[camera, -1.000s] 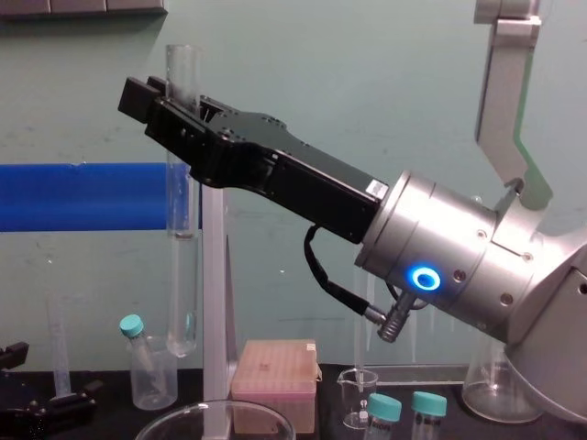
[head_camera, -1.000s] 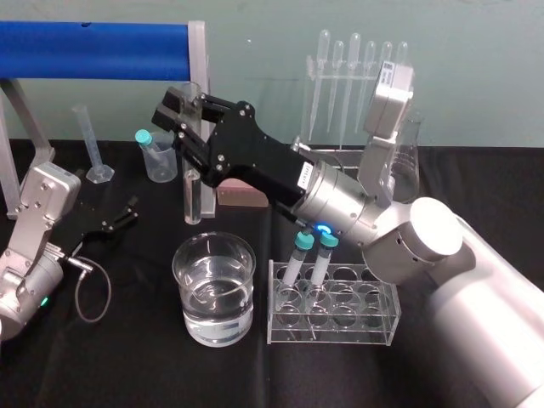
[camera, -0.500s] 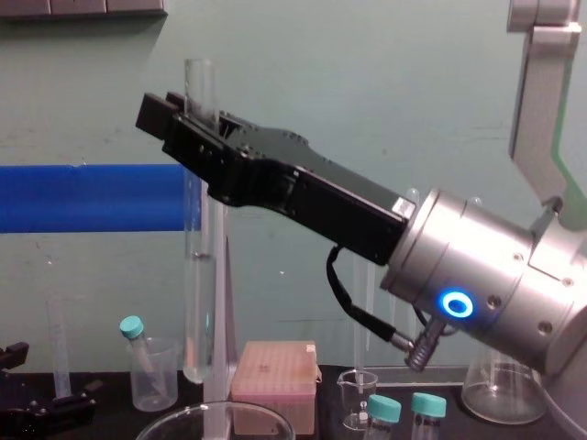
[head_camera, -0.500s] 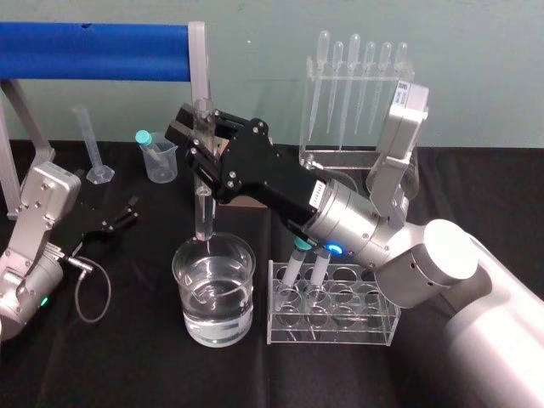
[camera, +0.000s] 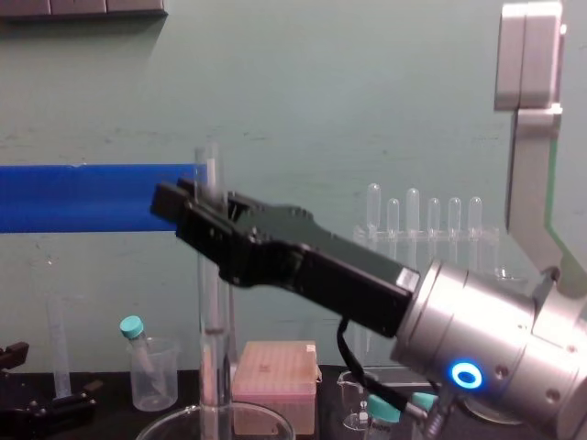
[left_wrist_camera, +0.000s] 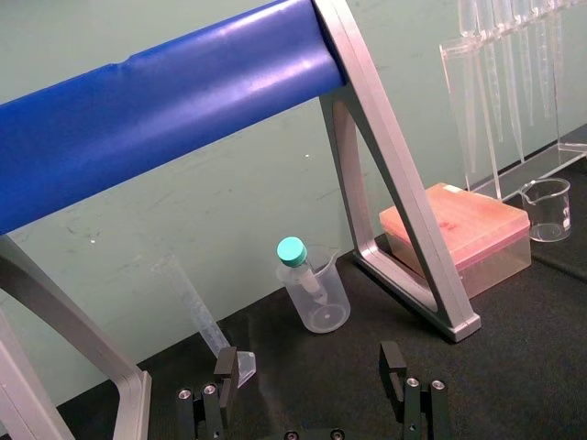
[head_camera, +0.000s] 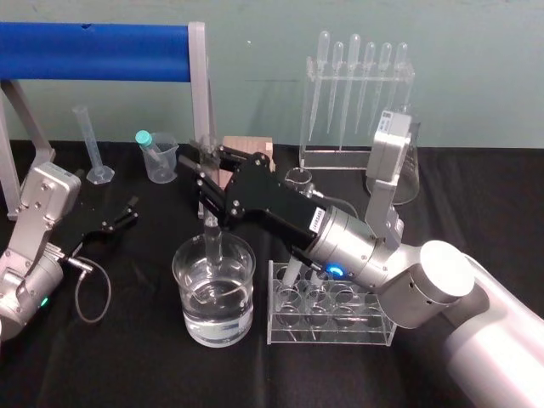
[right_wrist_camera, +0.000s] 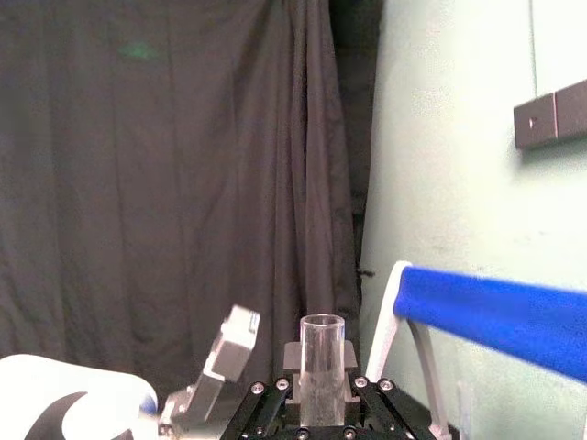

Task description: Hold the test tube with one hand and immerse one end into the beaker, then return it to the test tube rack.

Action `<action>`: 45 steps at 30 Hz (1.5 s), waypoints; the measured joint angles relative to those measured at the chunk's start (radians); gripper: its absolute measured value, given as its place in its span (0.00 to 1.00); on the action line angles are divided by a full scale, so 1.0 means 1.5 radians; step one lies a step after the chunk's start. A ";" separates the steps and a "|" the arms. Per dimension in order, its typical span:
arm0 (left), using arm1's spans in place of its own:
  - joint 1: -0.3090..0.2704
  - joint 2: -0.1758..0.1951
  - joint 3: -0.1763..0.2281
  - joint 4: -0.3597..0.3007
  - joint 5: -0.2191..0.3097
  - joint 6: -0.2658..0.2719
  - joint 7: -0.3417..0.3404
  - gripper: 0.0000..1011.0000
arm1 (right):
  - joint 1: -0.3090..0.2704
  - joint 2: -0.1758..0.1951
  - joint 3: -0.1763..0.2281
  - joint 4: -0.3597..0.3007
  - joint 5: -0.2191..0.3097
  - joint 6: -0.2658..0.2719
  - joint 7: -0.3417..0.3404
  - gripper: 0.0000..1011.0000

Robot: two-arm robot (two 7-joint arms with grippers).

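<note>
right pincer was closed on the test tube, gripping it near its open top with the tube upright. the tube's lower end hung directly below the pincer, inside the rim of the beaker. whether it had reached the water could not be confirmed. the test tube rack stood beneath the wrist behind the pincer, just beside the beaker. left pincer lay open and parked on the bench, well apart from the right pincer.

risks noted:
- the hold was high on smooth glass, so a loose clamp could let the tube slide down and strike the beaker floor.
- further descent without a check could drive the tube's end into the beaker bottom and crack it.
- sideways drift below the pincer could knock the tube against the beaker rim and tip or shift the vessel.
- on the return, the wrist passing low could foul the rack.
</note>
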 joint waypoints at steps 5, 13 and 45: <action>0.000 0.000 0.000 0.000 0.000 0.000 0.000 0.99 | 0.004 -0.001 -0.004 0.022 -0.003 0.000 0.011 0.22; 0.000 0.000 0.000 0.000 0.000 0.000 0.000 0.99 | 0.020 -0.016 -0.012 0.076 -0.003 -0.012 0.042 0.22; 0.000 0.000 0.000 0.000 0.000 0.000 0.000 0.99 | 0.030 -0.030 -0.020 0.138 -0.010 -0.003 0.064 0.22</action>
